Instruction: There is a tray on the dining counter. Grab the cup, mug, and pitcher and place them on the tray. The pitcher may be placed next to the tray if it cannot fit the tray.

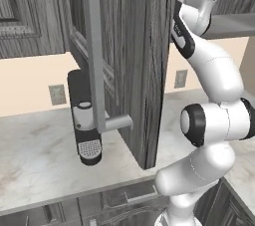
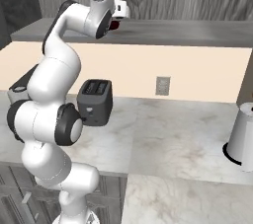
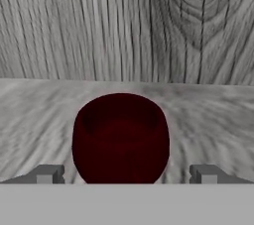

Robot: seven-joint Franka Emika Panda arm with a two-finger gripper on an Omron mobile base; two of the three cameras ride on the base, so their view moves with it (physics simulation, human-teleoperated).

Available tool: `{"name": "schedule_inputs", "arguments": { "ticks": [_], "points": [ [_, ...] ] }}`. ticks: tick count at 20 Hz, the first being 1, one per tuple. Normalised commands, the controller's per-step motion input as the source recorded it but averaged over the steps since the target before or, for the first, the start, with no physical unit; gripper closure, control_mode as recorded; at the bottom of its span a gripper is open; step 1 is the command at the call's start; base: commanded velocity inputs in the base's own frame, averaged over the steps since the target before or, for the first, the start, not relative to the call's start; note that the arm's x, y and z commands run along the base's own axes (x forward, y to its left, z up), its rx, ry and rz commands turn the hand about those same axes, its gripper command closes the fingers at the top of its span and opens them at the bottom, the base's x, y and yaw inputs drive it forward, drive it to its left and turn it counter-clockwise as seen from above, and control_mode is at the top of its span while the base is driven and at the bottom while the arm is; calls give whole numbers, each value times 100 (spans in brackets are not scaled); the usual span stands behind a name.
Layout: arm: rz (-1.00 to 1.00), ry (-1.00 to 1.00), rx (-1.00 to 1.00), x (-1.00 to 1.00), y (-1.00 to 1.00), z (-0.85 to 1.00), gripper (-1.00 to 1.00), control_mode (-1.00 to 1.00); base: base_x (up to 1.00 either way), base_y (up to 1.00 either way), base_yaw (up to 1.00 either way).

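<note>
The mug (image 3: pixel 120 137), dark red and round, stands on a grey wooden cabinet shelf (image 3: pixel 213 115) in front of the wood back wall. Its handle is hidden in the hand view. My gripper (image 3: pixel 126 175) is open, with one fingertip (image 3: pixel 47 174) well off to each side of the mug and a gap between them and its body. In the right base view the arm reaches up to the shelf (image 2: pixel 188 30), and a sliver of the mug (image 2: pixel 115 24) shows just under the white hand.
An open dark wood cabinet door (image 1: pixel 134 70) with a long grey handle (image 1: pixel 97 56) hangs left of the arm. On the marble worktop (image 2: pixel 173 134) below stand a black coffee machine (image 1: pixel 85 120), a dark toaster (image 2: pixel 95 100) and a pale canister (image 2: pixel 243 136).
</note>
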Motion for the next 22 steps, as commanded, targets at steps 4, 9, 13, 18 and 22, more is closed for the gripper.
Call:
{"name": "schedule_inputs", "arguments": {
  "ticks": [4,9,13,18,22],
  "points": [
    [1,0,0,4,0,-5,-100,-100,0,0,0],
    [1,0,0,5,0,-12,-100,-100,0,0,0],
    [1,0,0,0,0,-11,-100,-100,0,0,0],
    [0,0,0,9,0,-4,-100,-100,0,0,0],
    [0,0,0,17,0,0,-100,-100,0,0,0]
  ]
}}
